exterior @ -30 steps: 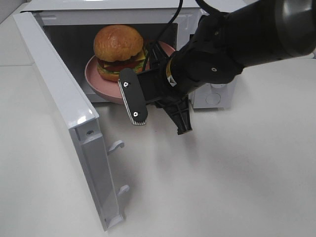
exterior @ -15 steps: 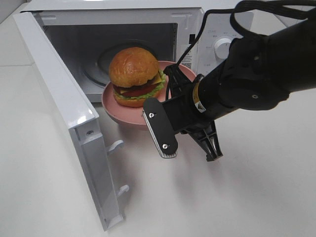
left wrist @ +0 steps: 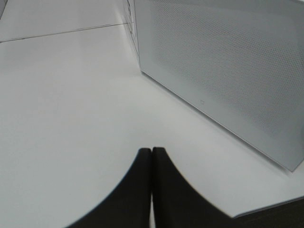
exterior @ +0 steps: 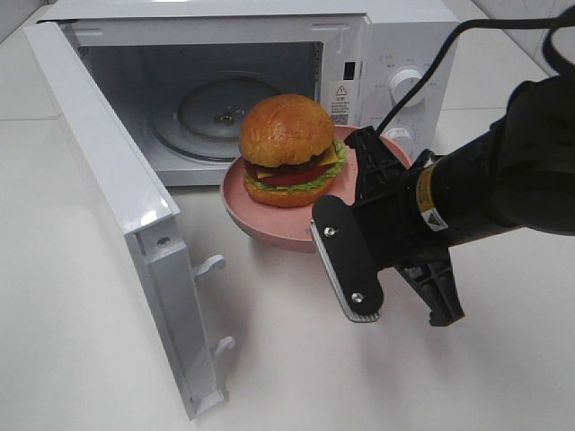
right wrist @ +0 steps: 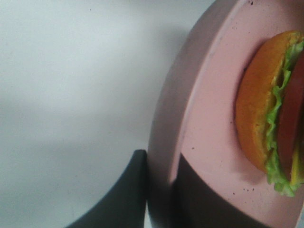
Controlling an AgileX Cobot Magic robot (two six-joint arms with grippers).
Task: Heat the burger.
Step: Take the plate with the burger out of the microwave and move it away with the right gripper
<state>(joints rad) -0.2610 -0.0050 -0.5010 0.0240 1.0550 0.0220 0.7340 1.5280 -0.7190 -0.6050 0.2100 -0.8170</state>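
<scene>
The burger (exterior: 289,144), with its golden-brown bun, lettuce, tomato and cheese, sits on a pink plate (exterior: 260,224) held above the table just in front of the open microwave (exterior: 225,27). My right gripper (exterior: 373,166) is shut on the plate's right rim. The right wrist view shows the right gripper (right wrist: 164,190) with one finger on each side of the plate (right wrist: 209,118) rim and the burger (right wrist: 266,114) beyond. My left gripper (left wrist: 151,161) is shut and holds nothing, high over the table beside the microwave door (left wrist: 228,71).
The microwave door (exterior: 117,180) swings wide open to the left, its latch hooks pointing right. The glass turntable (exterior: 220,112) inside is bare. Control dials (exterior: 409,85) sit on the microwave's right panel. White tabletop (exterior: 269,359) lies in front.
The right gripper has carried the plate and burger out of the microwave cavity, towards the front and right. The turntable now shows bare.
</scene>
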